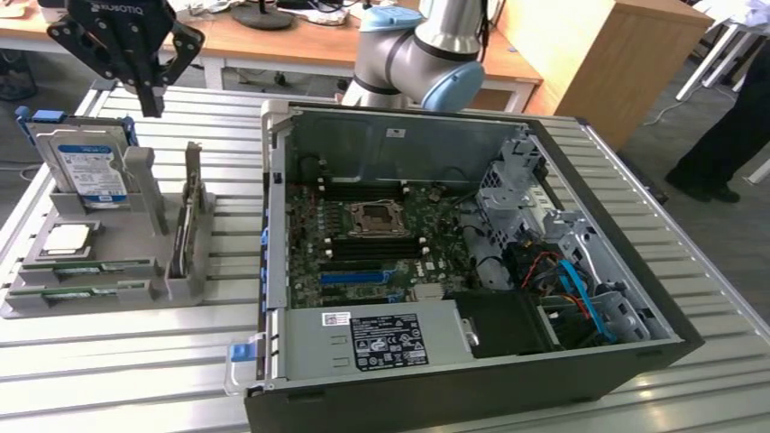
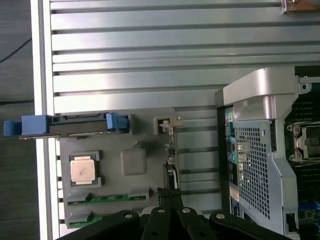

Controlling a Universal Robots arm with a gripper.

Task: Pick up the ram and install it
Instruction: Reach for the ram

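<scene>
Ram [image 1: 90, 267]: a long, narrow green circuit-board stick, seated lengthwise in a slot of the grey holder [image 1: 180, 289], lower left of the exterior view. Only its thin green upper edge shows, and individual chips cannot be made out. A second green stick [image 1: 72, 291] lies parallel just in front of it, in the next slot. In the wrist view the ram [image 2: 107, 198] appears as a green strip, lower left of centre.

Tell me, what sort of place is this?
Likely a robotics lab or workshop: a robot arm stands behind an open computer case on a slatted metal table, with wooden desks beyond.
</scene>
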